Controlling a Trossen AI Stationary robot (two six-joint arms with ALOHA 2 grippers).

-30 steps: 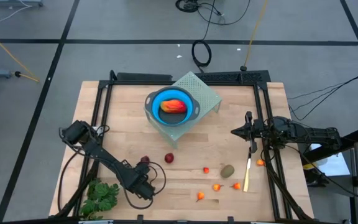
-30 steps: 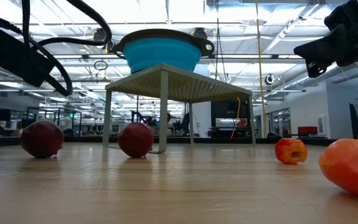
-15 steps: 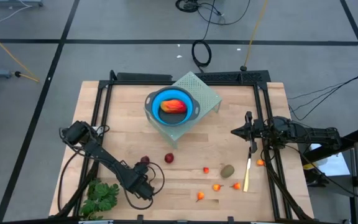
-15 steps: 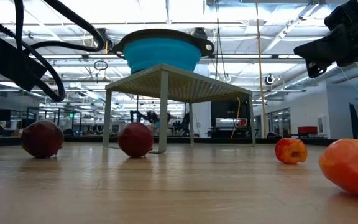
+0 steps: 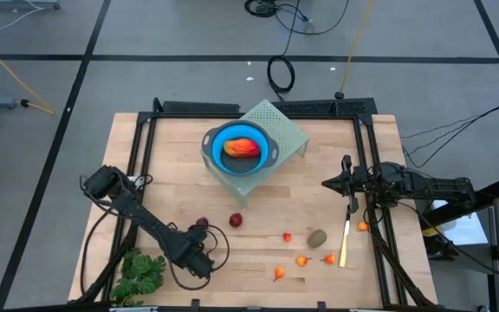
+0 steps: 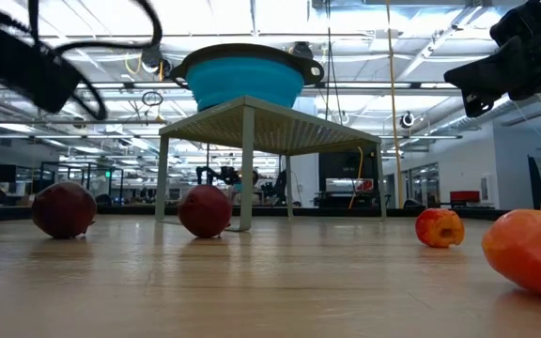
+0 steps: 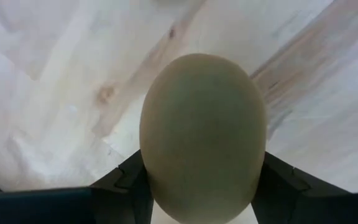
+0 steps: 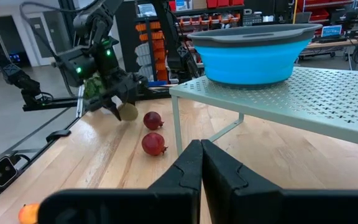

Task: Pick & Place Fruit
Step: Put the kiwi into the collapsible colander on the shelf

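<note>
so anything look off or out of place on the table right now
Nothing is spilled or damaged. The bowl sits level on the rack with one red-orange piece inside. The rest of the fruit lies loose on the table, and the left gripper holds an olive oval. The yellow stick lies flat.

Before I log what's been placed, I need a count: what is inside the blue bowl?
In the high view, one red-orange fruit piece lies in the blue bowl on the perforated stand. Anything beneath that piece is covered; the low view shows only the bowl's outer wall.
</note>
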